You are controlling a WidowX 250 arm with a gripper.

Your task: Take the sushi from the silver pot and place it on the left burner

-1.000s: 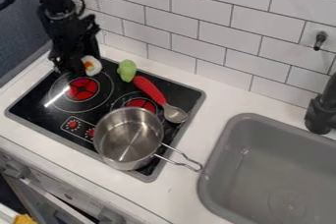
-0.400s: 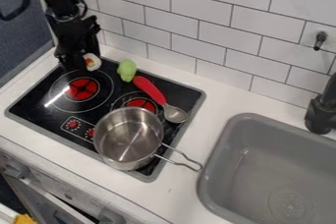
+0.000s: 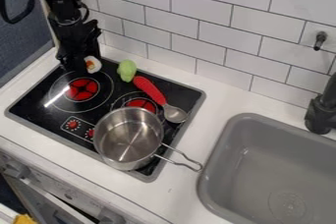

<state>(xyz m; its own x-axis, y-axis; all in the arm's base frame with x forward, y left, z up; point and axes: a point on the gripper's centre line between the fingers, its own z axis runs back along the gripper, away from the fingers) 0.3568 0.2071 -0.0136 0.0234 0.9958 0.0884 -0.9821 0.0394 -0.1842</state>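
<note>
- Gripper (image 3: pixel 73 65): at stove's (image 3: pixel 33 101) rear-left edge; open/closed state cannot be determined.
- Sushi (image 3: pixel 93 64): beside gripper, behind left burner (image 3: pixel 81 89).
- Pot (image 3: pixel 128 138): on stove, handle toward sink (image 3: pixel 220 144).

Soft light, white glare streak on the stovetop (image 3: pixel 33 101), glints inside the pot (image 3: pixel 125 142)

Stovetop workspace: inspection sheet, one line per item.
Surface: black stovetop set in white counter
Sushi: right at the gripper, behind the left burner; held or not, can't tell
Silver pot: upright on stovetop, no sushi inside
Clutter: green toy, red-handled spoon behind pot
Gripper: low at stovetop's far left corner
Cables: black loop beside arm
Surroundings: tiled wall, gray sink
Spills: nothing seen
</note>
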